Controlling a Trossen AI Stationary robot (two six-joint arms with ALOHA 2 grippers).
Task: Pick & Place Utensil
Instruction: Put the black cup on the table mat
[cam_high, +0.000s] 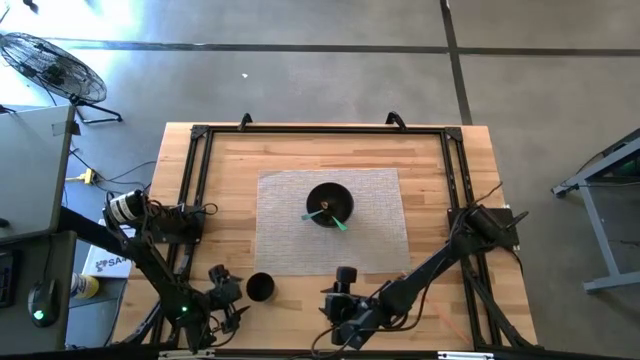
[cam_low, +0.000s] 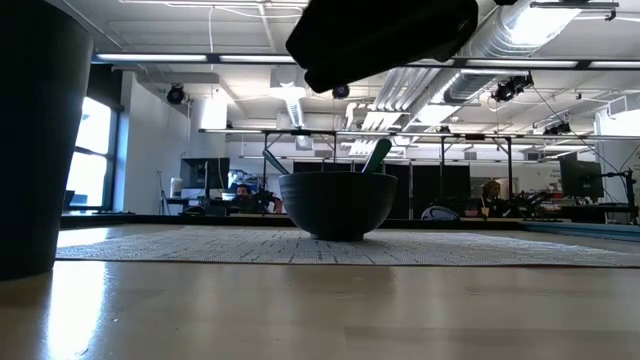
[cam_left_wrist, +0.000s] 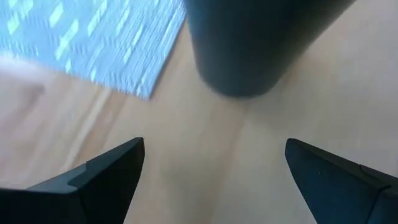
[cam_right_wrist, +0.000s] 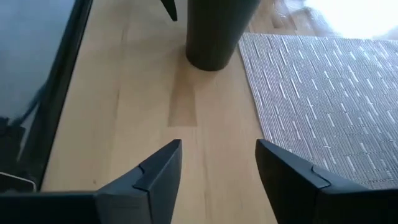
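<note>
The black bowl (cam_high: 329, 204) stood near the centre of the grey woven placemat (cam_high: 375, 250), which lay on the wooden desk (cam_high: 230, 160). The green utensil (cam_high: 337, 220) rested inside the bowl, its handle leaning over the rim toward the desk's near edge. In the low view the bowl (cam_low: 337, 204) sat on the placemat (cam_low: 480, 247) with the utensil handle (cam_low: 376, 156) rising at a tilt above the rim.

A black cup (cam_high: 260, 287) stood upright on bare wood, just off the placemat's near left corner.

The left gripper (cam_high: 222, 293) sat at the near edge of the desk, just beside the cup on its left side. Its fingers (cam_left_wrist: 102, 177) were spread wide apart and empty, with the cup (cam_left_wrist: 255, 46) ahead of them and not touching.

The right gripper (cam_high: 343, 297) sat at the near edge of the desk, right of the cup and off the placemat's near border. Its fingers (cam_right_wrist: 155, 171) were spread apart and held nothing. The right wrist view showed the cup (cam_right_wrist: 214, 31) farther ahead on the wood beside the placemat (cam_right_wrist: 323, 106).
</note>
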